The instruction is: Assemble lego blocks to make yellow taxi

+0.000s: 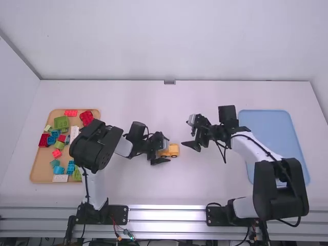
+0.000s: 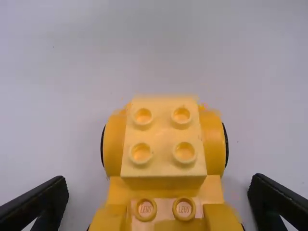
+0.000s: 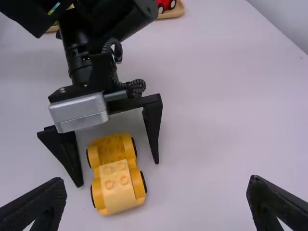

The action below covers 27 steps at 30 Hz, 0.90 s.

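Note:
In the high view my left gripper [image 1: 162,150] stands open around the rear part of the yellow car [image 1: 173,150], just left of the table's middle. The left wrist view has the yellow car [image 2: 164,187] between the spread fingers of my left gripper [image 2: 158,199], with table visible on both sides. A paler yellow block with four studs [image 2: 163,137] sits on one end of it. To the right of the car, my right gripper [image 1: 190,134] is open with nothing between its fingers. The right wrist view shows the yellow car [image 3: 115,175] on its wheels, beyond my right gripper [image 3: 156,202].
A wooden tray [image 1: 40,169] holding loose red, green, blue and white blocks stands at the left, partly behind the left arm. At the right lies a blue tray [image 1: 266,119], with the right arm over its near part.

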Available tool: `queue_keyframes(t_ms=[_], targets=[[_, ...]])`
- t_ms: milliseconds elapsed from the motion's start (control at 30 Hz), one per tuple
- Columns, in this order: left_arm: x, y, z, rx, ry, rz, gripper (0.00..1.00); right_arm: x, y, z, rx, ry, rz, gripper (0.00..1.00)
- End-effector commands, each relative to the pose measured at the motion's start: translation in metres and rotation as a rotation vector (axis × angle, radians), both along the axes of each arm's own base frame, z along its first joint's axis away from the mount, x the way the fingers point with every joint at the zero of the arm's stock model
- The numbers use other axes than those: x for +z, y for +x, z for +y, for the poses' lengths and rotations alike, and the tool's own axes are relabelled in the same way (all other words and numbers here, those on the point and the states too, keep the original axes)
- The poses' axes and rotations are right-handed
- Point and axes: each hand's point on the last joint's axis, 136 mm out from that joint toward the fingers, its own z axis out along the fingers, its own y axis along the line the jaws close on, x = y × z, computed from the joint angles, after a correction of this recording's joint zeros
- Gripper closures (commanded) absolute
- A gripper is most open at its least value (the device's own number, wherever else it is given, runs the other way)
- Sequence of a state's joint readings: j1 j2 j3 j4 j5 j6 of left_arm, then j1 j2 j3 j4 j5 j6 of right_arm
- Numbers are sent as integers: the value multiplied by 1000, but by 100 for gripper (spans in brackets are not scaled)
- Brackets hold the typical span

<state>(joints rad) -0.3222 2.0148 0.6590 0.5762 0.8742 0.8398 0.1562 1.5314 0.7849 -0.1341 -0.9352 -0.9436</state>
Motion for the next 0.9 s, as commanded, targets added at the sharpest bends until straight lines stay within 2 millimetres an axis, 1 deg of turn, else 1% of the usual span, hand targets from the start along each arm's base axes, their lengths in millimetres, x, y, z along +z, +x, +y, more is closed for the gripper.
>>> queue_keyframes(t_ms=[0, 67, 100, 133, 167, 233, 267, 300, 400, 433, 467, 500, 533, 600, 633, 700, 733, 767, 800, 833, 867], targets=[[4, 13, 17, 114, 51, 26, 1, 3, -2, 5, 18, 5, -4, 1], [11, 16, 29, 162, 90, 45, 1, 2, -2, 4, 10, 0, 0, 1], [17, 16, 38, 196, 122, 60, 1, 2, -2, 4, 11, 1, 0, 1], [17, 16, 38, 196, 122, 60, 1, 2, -2, 4, 11, 1, 0, 1], [23, 15, 45, 218, 144, 72, 1, 2, -1, 4, 10, 1, -2, 1], [42, 14, 63, 283, 192, 71, 1, 3, -1, 4, 13, 0, -9, 1], [45, 14, 66, 291, 198, 70, 0, 3, 0, 4, 12, 1, -10, 1], [55, 14, 76, 328, 220, 61, 1, 4, 1, 4, 10, 3, -14, 1], [80, 10, 97, 401, 248, 50, 1, 6, 5, 5, -5, 14, -15, 1], [90, 8, 106, 447, 250, 59, 1, 8, 7, 5, -16, 21, -13, 2], [102, 7, 120, 521, 258, 63, 1, 11, 11, 6, -29, 29, -14, 1], [109, 7, 132, 579, 275, 55, 1, 12, 14, 6, -44, 32, -17, 1], [110, 7, 134, 589, 277, 55, 1, 12, 15, 6, -48, 32, -17, 1], [121, 10, 162, 744, 306, 58, 1, 14, 24, 4, -96, 32, -15, 1], [130, 16, 186, 917, 292, 84, 1, 16, 30, 2, -129, 32, -11, 1], [138, 22, 210, 1117, 235, 137, 1, 17, 36, 1, -158, 31, -12, 1], [143, 25, 237, 1349, 145, 213, 1, 18, 40, 0, -185, 29, -13, 1], [144, 24, 251, 1460, 101, 252, 1, 18, 42, -1, -194, 30, -15, 1], [143, 20, 278, 1663, 17, 327, 1, 19, 46, -2, -215, 30, -16, 1], [142, 17, 290, 1749, -13, 352, 0, 20, 47, -2, -221, 32, -17, 1], [139, 12, 308, 1864, -43, 378, 1, 21, 48, -2, -225, 38, -17, 1]])
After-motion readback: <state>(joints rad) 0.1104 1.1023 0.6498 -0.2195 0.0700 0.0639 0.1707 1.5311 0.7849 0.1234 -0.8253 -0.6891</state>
